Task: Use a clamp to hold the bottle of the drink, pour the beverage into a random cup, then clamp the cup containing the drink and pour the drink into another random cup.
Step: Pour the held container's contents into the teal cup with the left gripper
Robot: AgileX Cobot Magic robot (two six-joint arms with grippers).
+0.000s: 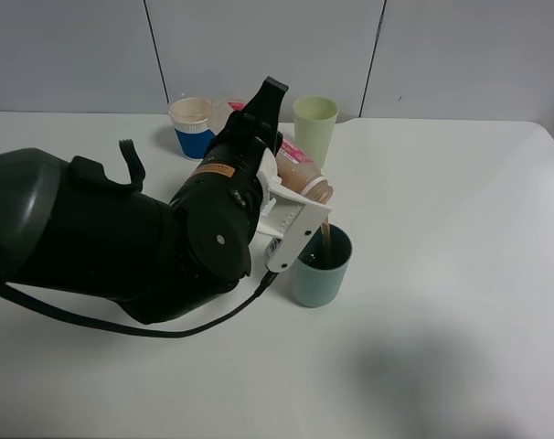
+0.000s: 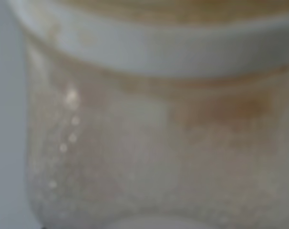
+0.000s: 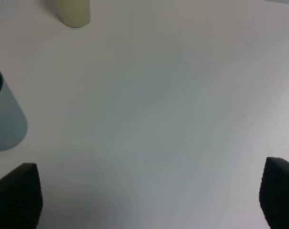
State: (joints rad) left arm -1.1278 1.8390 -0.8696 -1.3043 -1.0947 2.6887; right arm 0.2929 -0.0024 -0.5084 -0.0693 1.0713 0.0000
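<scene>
Left tool (image 1: 293, 218) tilts bottle (image 1: 304, 176) above teal cup (image 1: 319, 276), at its rim; open table (image 1: 460, 238) rightward.

The bottle (image 1: 306, 178) tilts above the near cup (image 1: 321, 267); tall cup (image 1: 314, 130) behind, paper cup (image 1: 192, 128) behind-left.

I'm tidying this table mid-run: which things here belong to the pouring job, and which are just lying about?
In the job: left gripper, shut on the tilted bottle; brown beverage streaming out; teal-green cup catching it; pale yellow-green cup, standing behind.
Just lying about: blue-banded white paper cup, back left.
</scene>
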